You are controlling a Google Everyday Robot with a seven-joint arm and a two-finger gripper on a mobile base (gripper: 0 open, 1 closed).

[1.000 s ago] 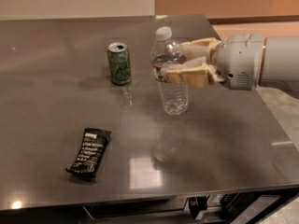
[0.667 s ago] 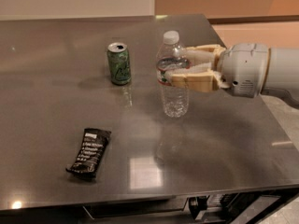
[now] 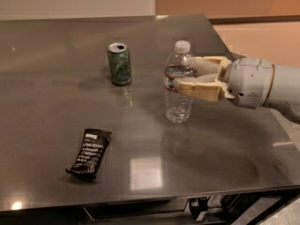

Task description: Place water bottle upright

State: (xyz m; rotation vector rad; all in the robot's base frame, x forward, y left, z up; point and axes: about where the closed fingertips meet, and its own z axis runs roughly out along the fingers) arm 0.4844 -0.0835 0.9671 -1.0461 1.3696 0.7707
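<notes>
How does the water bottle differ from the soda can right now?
The bottle is clear with a white cap; the can is green. The bottle is taller than the can. The gripper, from the right, grips the bottle at its label; the can stands free. Both are upright.

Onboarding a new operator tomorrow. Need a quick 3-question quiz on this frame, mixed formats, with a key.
1. True or false: the water bottle is lying on its side on the table.
2. Which item stands upright toward the picture's left of the bottle? A) green can B) coffee mug C) bowl
3. Fill the gap: the pincer reaches in from the picture's right and clasps the bottle at the height of its ____.

Key: 1 false, it is upright; 2 A; 3 label.
</notes>
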